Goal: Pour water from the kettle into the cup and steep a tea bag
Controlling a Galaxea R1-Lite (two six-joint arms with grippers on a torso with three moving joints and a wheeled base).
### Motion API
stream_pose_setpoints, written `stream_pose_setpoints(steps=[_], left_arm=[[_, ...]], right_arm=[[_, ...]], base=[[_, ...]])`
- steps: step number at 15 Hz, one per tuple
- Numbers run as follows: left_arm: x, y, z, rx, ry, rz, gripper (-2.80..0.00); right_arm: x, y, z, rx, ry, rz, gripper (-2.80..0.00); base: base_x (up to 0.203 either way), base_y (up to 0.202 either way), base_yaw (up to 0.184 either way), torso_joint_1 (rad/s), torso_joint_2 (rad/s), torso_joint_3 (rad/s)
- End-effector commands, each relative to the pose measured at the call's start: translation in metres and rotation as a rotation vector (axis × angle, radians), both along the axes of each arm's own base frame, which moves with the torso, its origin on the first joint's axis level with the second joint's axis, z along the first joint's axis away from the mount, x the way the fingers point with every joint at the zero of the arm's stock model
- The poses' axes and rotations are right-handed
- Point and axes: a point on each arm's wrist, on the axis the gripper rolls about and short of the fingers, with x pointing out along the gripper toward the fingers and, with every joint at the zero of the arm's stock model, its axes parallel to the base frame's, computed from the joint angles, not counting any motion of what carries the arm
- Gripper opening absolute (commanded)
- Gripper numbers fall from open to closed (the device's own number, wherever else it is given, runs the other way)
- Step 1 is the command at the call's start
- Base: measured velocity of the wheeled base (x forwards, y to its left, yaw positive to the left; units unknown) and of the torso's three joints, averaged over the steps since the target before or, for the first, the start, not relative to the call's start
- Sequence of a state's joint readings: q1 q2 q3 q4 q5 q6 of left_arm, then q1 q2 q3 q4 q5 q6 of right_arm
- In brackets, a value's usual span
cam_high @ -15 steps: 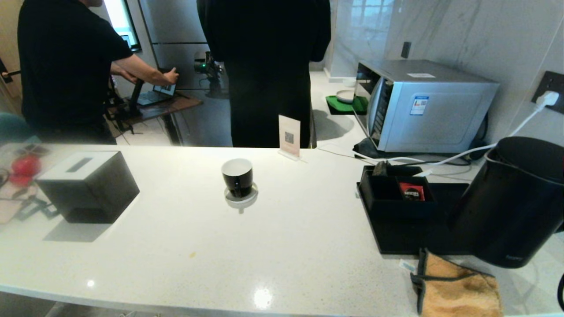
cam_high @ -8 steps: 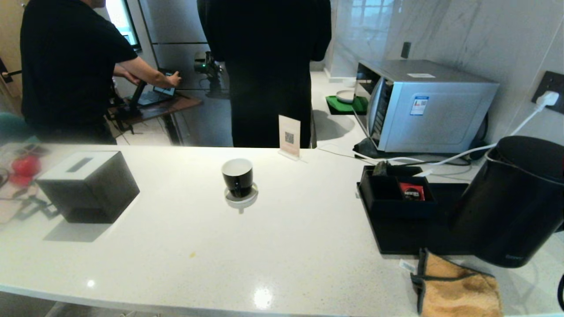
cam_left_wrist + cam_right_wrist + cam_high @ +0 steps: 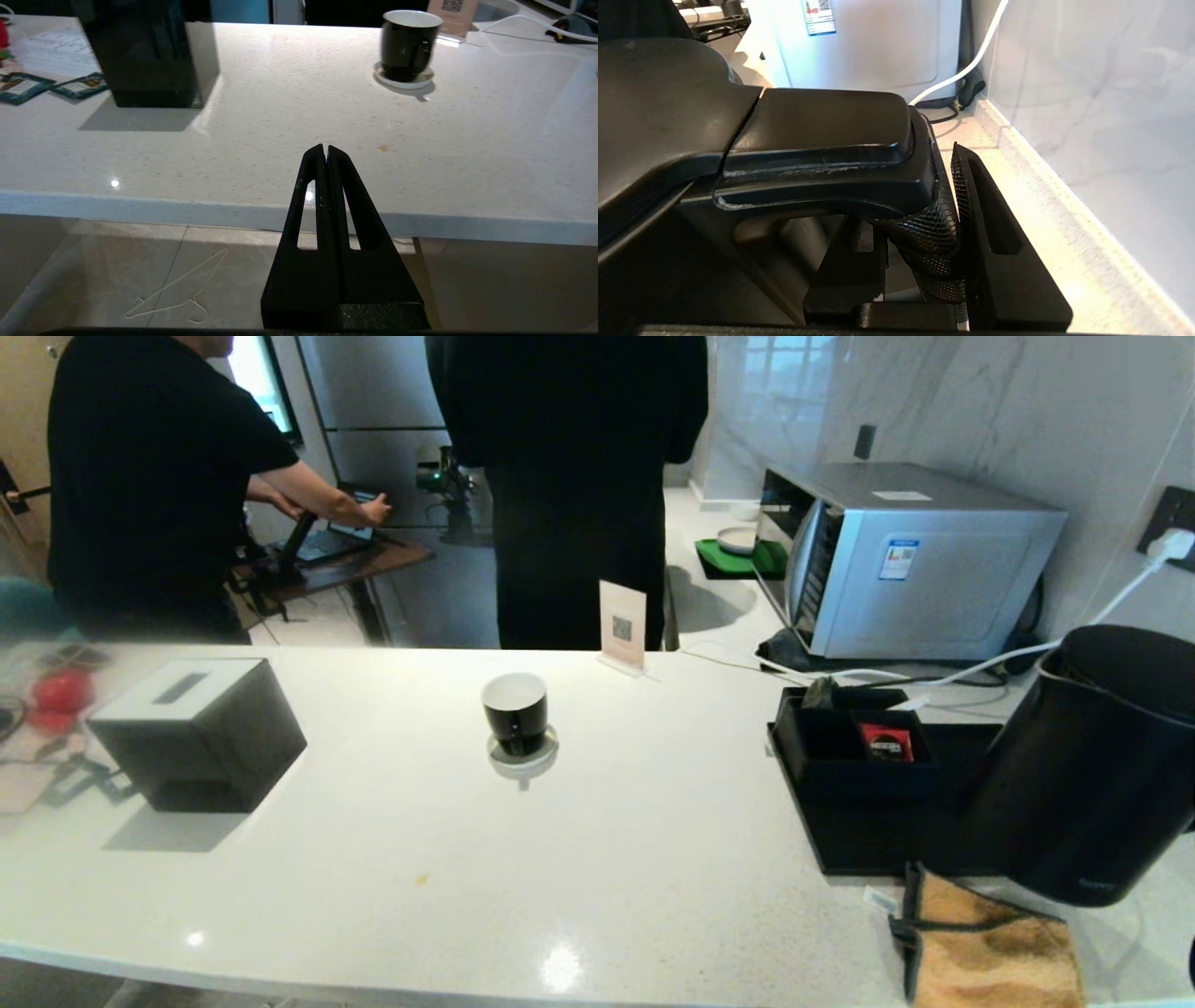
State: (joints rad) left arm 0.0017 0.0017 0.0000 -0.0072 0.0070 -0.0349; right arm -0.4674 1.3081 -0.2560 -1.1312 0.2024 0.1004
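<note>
White stone table (image 3: 597,859), seen from above. At its right edge, tall black kettle (image 3: 1092,765), tilted slightly off upright, its base above an orange cloth (image 3: 990,952) and beside a black tray (image 3: 868,821) holding sachets. Near the table's middle, well apart from the kettle, small black cup (image 3: 515,711) on a white saucer (image 3: 523,753), white inside, seemingly empty.

Right claw (image 3: 915,242) clenched round the kettle's handle (image 3: 822,140), close to the wall. Left claw (image 3: 326,154) pressed shut, holding nothing, held out in front of the table's near edge, higher than the tabletop.

Likely step: carrying the kettle across to the cup. To do it well: keep the kettle level in transit, clear the tray, bring the spout above the cup's rim before tipping, pour slowly. White cable (image 3: 943,674) behind the kettle worth avoiding.
</note>
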Motion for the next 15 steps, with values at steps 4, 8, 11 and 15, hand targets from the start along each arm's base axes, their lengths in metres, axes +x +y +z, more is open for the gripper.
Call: stream_pose_setpoints(steps=[4,8,11,15], left_arm=[[0.0,0.0,-0.0001,0.0,0.002,0.0,-2.8],[0.0001,0.0,0.0,0.0,0.002,0.0,-2.8],[0.0,0.0,-0.0001,0.0,0.001,0.0,-2.8],[0.0,0.0,-0.0001,0.0,0.001,0.0,-2.8]], right_arm=[[-0.0025,0.0016,0.0021,-0.003,-0.008,0.004,-2.8],[-0.0029,0.0018,0.002,-0.003,-0.008,0.004,-2.8],[-0.0028,0.0017,0.0023,-0.004,-0.009,0.004,-2.8],[-0.0028,0.0017,0.0023,-0.004,-0.009,0.004,-2.8]], base=[[0.0,0.194,0.001,0.001,0.0,-0.001],[0.0,0.197,-0.002,0.0,0.0,0.006],[0.0,0.195,-0.001,0.004,0.0,0.001],[0.0,0.195,-0.002,0.003,0.0,0.002]])
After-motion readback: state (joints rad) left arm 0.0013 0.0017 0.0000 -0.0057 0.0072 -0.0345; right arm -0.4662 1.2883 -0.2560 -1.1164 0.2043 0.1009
